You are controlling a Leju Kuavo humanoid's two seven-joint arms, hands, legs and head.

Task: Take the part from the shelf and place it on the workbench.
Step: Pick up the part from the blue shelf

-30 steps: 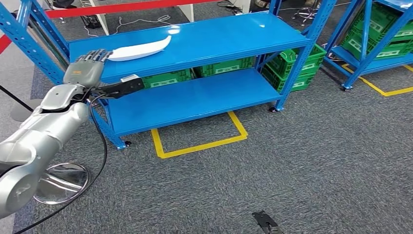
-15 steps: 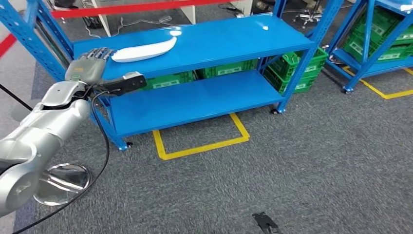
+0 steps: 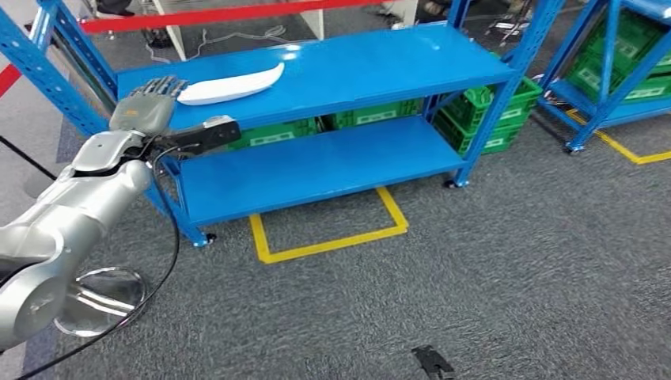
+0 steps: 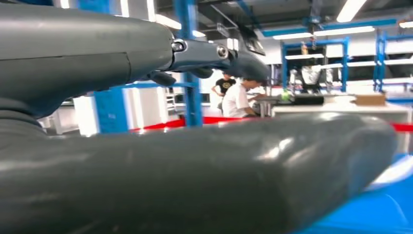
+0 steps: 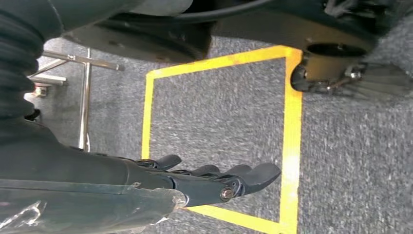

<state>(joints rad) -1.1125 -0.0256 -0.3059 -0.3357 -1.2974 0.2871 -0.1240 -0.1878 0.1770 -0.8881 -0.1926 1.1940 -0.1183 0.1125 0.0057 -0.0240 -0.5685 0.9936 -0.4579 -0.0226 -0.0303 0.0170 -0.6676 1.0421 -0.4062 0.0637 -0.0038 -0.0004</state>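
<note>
On the shelf [image 3: 356,67], white part [image 3: 229,84] lies lengthwise, tapered end rightward.

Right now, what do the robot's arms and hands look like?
The left arm is smooth shiny silver with rounded shells, and a black cable loops beside it. Its left hand is grey with darker fingers. The right hand looks dark grey, with a ribbed cover behind it.
</note>
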